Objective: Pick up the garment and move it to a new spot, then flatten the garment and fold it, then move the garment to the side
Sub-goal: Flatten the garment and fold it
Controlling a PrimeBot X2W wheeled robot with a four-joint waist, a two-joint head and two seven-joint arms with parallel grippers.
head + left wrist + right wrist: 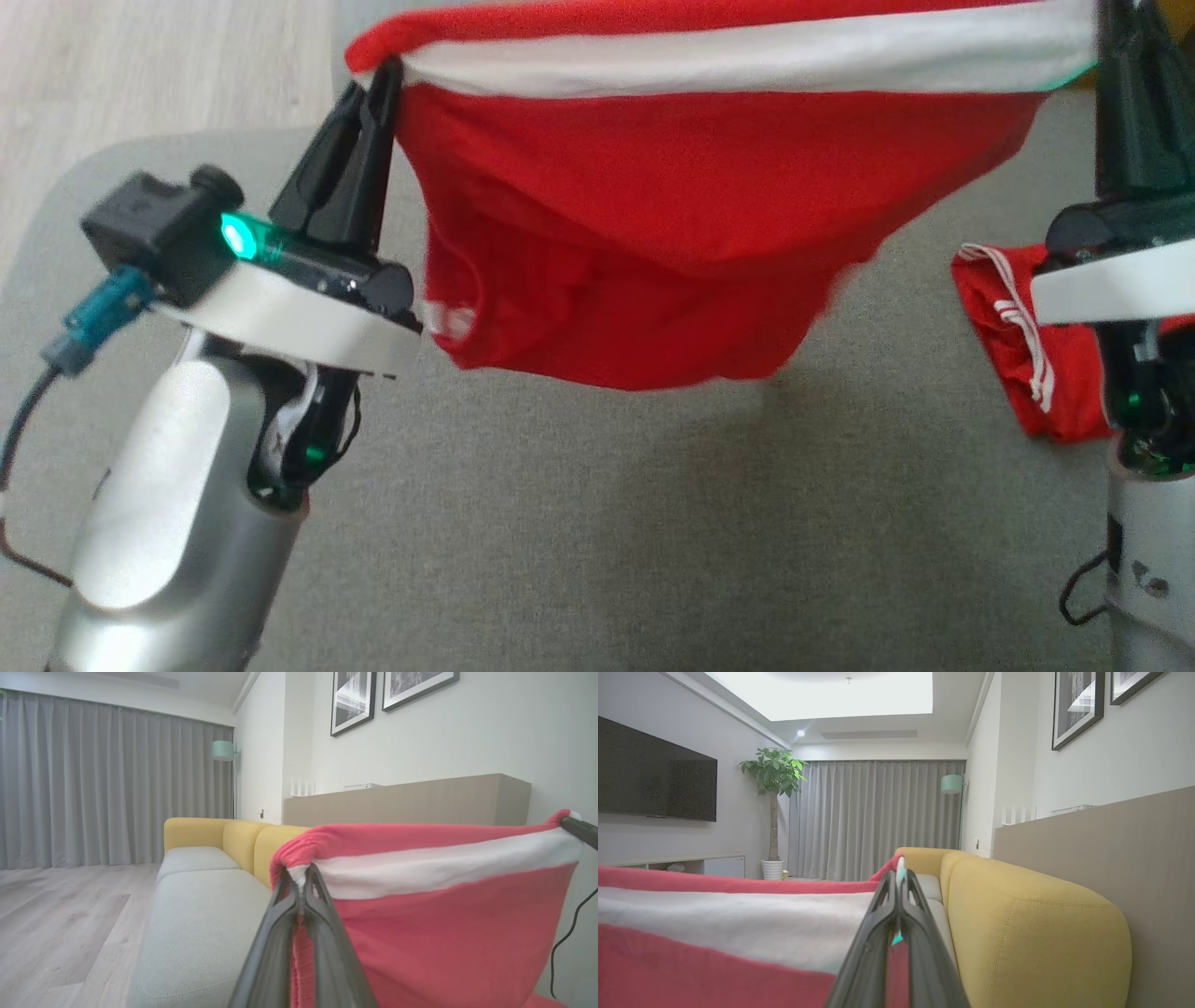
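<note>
Garment [653,233], red with a white band, hangs in the air above the grey sofa seat [560,523], stretched by its banded edge between two grippers. The left gripper [383,75] pinches the band's left corner, its two dark fingers pressed together on the cloth and pointing forward, roughly level. The right gripper [1125,56] clamps the right corner the same way, fingers roughly level. Two pale forearms rise from the seat's near side. A second red garment [1008,345] with white stripes lies folded toward the seat's right side, partly hidden by the right arm
</note>
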